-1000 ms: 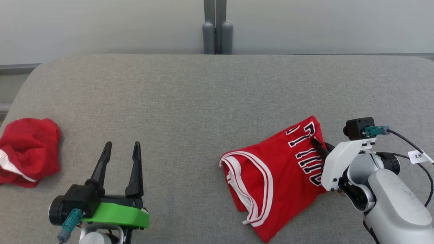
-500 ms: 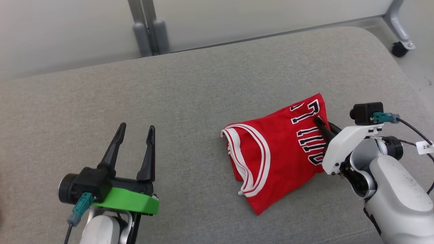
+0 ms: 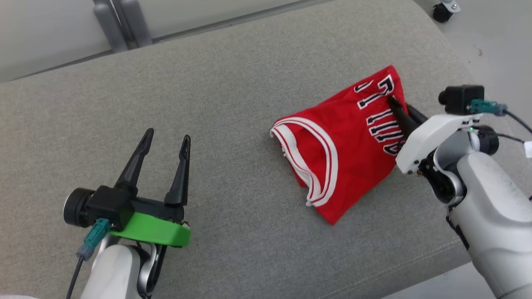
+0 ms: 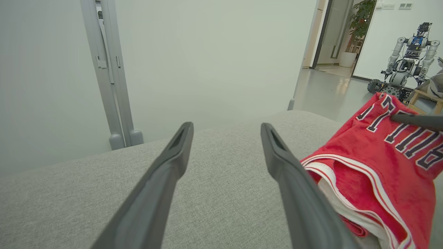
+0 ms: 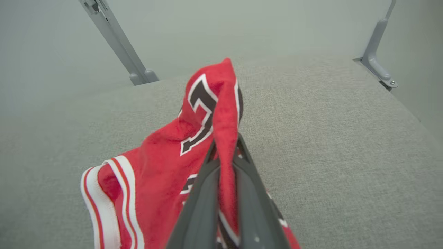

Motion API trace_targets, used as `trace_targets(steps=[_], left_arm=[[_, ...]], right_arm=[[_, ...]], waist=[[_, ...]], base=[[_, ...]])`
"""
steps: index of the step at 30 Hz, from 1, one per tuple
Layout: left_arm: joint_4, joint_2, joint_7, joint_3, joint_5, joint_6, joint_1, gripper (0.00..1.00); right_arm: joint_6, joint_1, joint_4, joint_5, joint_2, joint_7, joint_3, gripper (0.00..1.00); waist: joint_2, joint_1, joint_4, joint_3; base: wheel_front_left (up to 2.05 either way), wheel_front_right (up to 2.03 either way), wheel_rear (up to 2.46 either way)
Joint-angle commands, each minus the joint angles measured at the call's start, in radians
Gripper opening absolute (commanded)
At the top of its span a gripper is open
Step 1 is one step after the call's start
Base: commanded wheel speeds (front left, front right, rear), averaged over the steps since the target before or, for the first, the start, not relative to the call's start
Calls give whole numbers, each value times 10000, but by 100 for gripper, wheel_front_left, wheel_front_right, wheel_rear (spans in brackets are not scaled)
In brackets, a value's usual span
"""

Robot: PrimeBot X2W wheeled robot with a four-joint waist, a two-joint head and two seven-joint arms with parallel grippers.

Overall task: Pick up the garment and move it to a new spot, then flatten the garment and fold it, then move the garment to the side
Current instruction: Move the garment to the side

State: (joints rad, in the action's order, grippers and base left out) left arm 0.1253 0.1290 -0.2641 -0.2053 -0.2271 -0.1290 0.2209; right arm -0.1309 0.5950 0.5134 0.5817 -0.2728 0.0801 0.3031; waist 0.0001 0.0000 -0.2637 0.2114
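Right gripper (image 3: 395, 101) is clamped tight on a raised fold of the red basketball jersey with white trim and black lettering (image 3: 341, 149), which is being moved over the right part of the grey fabric cushion (image 3: 232, 95). Left gripper (image 3: 167, 137) stands wide open and empty, well apart from the jersey.

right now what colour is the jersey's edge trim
White with a red stripe, on the red fabric jersey; clearest in the head view.
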Motion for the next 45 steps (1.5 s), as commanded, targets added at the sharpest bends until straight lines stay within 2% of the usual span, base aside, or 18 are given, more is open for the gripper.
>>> trace_targets(steps=[1, 12, 19, 23, 25, 26, 30, 34, 39, 45], left_arm=[[-43, 169, 35, -33, 86, -26, 273, 100], [-365, 698, 266, -475, 96, -26, 1282, 100], [-434, 864, 283, -571, 45, -27, 1587, 100], [-394, 884, 253, -606, 8, -26, 1661, 100], [-333, 860, 233, -618, -19, -8, 1683, 100], [-291, 830, 222, -634, -33, 5, 1676, 100], [-109, 707, 136, -653, -106, 47, 1557, 100], [81, 591, 71, -579, -209, 119, 1291, 100], [260, 465, -3, -370, -373, 238, 884, 100], [224, 403, -13, 101, -527, 450, 199, 100]], right_arm=[[3, 455, 101, 167, -125, -161, -41, 0], [3, 2796, 2198, 619, -1517, -997, -582, 0], [3, 3512, 3617, 558, -2221, -1403, -984, 0], [3, 3856, 4374, 405, -2319, -1586, -1068, 0], [3, 3990, 4683, 238, -2317, -1799, -1080, 43], [3, 4035, 4867, 182, -2309, -1890, -1083, 100], [3, 4229, 5446, -338, -2377, -2390, -1012, 100], [3, 4315, 5433, -715, -2110, -2900, -829, 100], [3, 3884, 4615, -846, -1793, -3263, -488, 100], [3, 2793, 2916, -757, -1400, -3424, -148, 100]], waist=[[-1, 0, -60, 734], [-1, 0, 434, 2549], [-1, 0, 629, 3064], [-1, 0, 695, 3142], [-1, 0, 728, 3098], [-1, 0, 750, 3035], [-1, 0, 856, 2638], [-1, 0, 985, 2026], [-1, 0, 1248, 1132], [-1, 0, 1745, -74]], base=[[0, 0, 0], [0, 0, 0], [0, 0, 0], [0, 0, 0], [0, 0, 0], [0, 0, 0], [0, 0, 0], [0, 0, 0], [0, 0, 0], [0, 0, 0]])
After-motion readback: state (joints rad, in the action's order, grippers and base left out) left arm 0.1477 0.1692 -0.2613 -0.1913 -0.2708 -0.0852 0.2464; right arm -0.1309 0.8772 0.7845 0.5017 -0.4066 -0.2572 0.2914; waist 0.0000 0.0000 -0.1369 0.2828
